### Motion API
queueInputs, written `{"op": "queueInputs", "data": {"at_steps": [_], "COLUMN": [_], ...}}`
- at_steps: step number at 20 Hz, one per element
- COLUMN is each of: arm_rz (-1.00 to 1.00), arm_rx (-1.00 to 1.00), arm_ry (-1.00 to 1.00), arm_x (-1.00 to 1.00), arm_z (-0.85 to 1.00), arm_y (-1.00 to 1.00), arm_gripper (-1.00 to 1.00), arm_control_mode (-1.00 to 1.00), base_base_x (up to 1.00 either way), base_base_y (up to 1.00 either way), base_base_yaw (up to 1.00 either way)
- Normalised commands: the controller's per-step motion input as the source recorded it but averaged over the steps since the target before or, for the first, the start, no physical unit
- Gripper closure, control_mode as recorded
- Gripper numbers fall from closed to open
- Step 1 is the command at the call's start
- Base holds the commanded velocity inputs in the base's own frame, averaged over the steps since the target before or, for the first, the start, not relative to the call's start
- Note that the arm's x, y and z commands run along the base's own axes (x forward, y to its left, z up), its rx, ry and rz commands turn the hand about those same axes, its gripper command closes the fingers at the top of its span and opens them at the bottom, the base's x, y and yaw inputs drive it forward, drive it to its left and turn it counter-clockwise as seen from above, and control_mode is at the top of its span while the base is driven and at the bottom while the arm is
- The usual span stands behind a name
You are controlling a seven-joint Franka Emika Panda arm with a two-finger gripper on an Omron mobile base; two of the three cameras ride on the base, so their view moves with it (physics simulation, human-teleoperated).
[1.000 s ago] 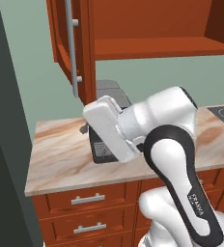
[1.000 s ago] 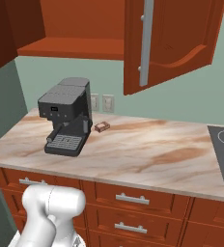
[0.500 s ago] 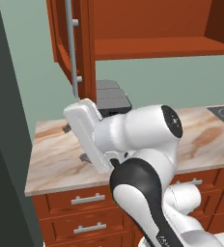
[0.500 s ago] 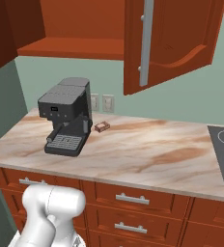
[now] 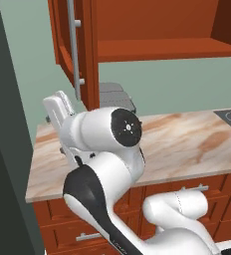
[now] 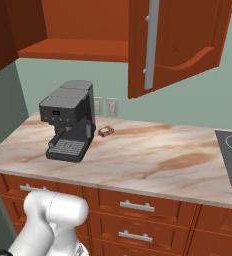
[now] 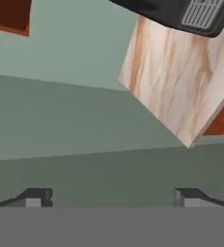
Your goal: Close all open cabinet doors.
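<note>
Still, both cabinet doors hang open above the surface.

The left cabinet door [image 5: 67, 45] and the right cabinet door [image 6: 175, 45] look stiff and hinged, probably light to swing; I would push on the flat panel near the bar handle [image 6: 150, 42]. The gripper [image 7: 111, 198] has its jaws apart, empty, beside the coffee machine [image 6: 68, 125].
</note>
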Motion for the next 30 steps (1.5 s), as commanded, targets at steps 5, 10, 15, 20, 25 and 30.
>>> {"op": "queueInputs", "data": {"at_steps": [5,10,15,20,25,30], "arm_rz": [-0.28,-0.14,-0.12,-0.04,-0.05,-0.15], "arm_rx": [0.0,0.0,0.0,0.0,0.0,-0.01], "arm_ry": [0.0,-0.01,-0.01,-0.05,-0.01,0.0], "arm_x": [0.44,0.4,0.27,0.28,0.3,0.51], "arm_z": [0.18,0.01,0.03,0.0,0.0,0.0], "arm_y": [0.06,0.0,0.0,0.0,0.03,0.07], "arm_gripper": [-1.0,-1.0,-1.0,-1.0,-1.0,-1.0], "arm_control_mode": [-1.0,-1.0,-1.0,-1.0,-1.0,-1.0], "base_base_x": [0.0,0.0,0.0,0.0,0.0,0.0], "base_base_y": [0.0,0.0,0.0,0.0,0.0,0.0], "base_base_yaw": [0.0,0.0,0.0,0.0,0.0,0.0]}}
